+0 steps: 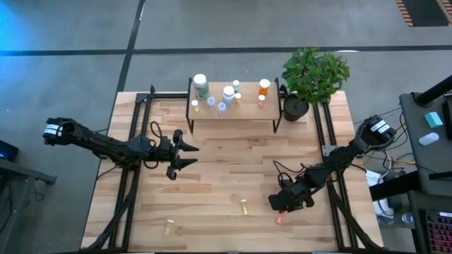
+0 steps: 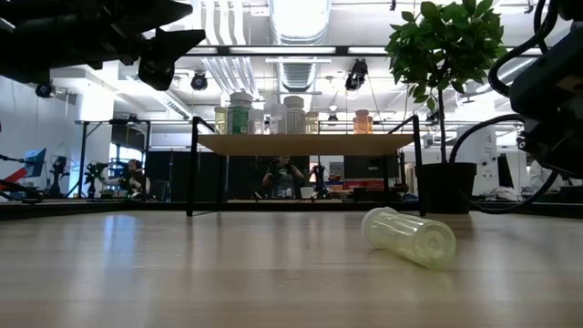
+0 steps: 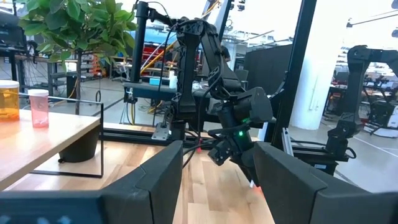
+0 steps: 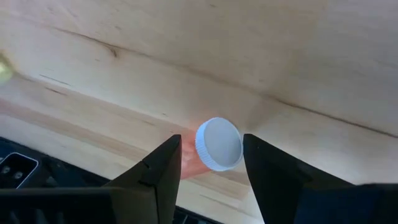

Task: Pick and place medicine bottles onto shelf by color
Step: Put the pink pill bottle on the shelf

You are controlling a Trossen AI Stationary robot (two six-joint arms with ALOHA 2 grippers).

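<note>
My left arm reaches in from the left edge, stretched almost level above the tabletop's left half, elbow slightly bent. Its left claw [image 1: 189,155] points toward the middle with both fingers [image 3: 158,180] spread apart, nothing between them, hanging clear of the surface. My right arm comes in from the right side, folded at the elbow and angled down toward the near right part of the tabletop. Its right claw [image 1: 282,207] is low, pointing down, fingers [image 4: 163,167] standing either side of a pink bottle [image 4: 211,149] lying there.
</note>
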